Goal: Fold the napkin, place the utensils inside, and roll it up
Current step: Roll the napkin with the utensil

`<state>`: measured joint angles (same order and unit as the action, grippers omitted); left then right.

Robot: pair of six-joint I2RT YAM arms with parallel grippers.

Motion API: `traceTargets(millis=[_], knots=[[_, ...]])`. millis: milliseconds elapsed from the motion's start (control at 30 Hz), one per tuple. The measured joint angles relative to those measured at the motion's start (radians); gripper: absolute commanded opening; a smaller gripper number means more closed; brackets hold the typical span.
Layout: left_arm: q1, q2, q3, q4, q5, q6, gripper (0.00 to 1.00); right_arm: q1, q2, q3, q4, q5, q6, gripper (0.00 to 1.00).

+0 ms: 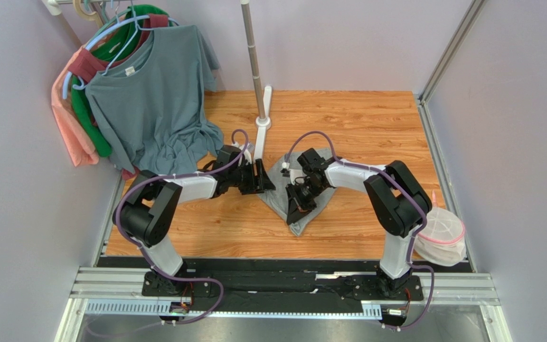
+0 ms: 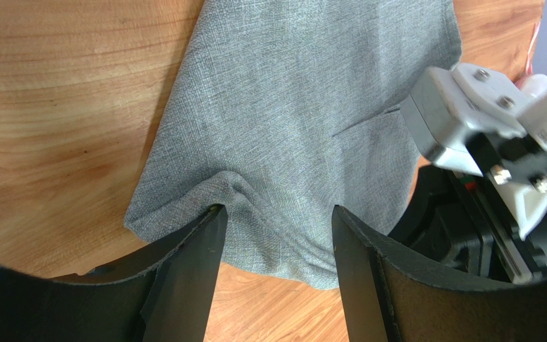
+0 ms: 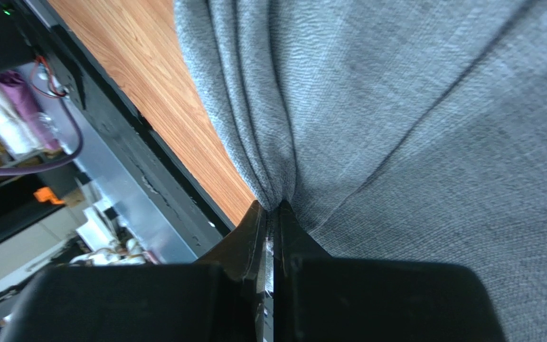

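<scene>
Right gripper (image 3: 273,214) is clamped on a bunched napkin (image 3: 433,128) fold; left gripper (image 2: 276,228) gapes, cloth edge between its jaws. Pinch with left before you carry the fold across, and keep it taut.

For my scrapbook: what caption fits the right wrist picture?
Right gripper pinching a bunched fold of the grey napkin.

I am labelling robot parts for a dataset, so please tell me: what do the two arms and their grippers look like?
Both the left arm and the right arm have white link shells between bulky black joints. A thin purple cable loops along each. The left gripper and right gripper have matte black, wedge-shaped fingers.
</scene>
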<state>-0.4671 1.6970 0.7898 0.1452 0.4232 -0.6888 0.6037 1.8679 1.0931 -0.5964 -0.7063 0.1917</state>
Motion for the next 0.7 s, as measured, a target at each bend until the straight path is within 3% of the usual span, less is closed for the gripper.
traceTargets(millis=[333,400,433,533,700], knots=[[0.002,0.011,0.017,-0.017,-0.004,0.006,0.67,-0.074,0.056,-0.032,0.058,-0.119,0.032,0.00],[0.002,0.014,0.023,-0.024,-0.003,0.008,0.67,-0.075,0.051,-0.032,0.062,-0.121,0.032,0.06],[0.002,0.015,0.024,-0.024,-0.003,0.009,0.67,-0.075,0.042,-0.033,0.061,-0.113,0.030,0.21],[0.003,0.019,0.029,-0.026,-0.003,0.012,0.67,-0.074,-0.024,-0.032,0.043,-0.073,0.019,0.42],[0.006,0.025,0.038,-0.030,0.001,0.018,0.67,-0.043,-0.185,0.010,-0.001,0.018,-0.007,0.49]])
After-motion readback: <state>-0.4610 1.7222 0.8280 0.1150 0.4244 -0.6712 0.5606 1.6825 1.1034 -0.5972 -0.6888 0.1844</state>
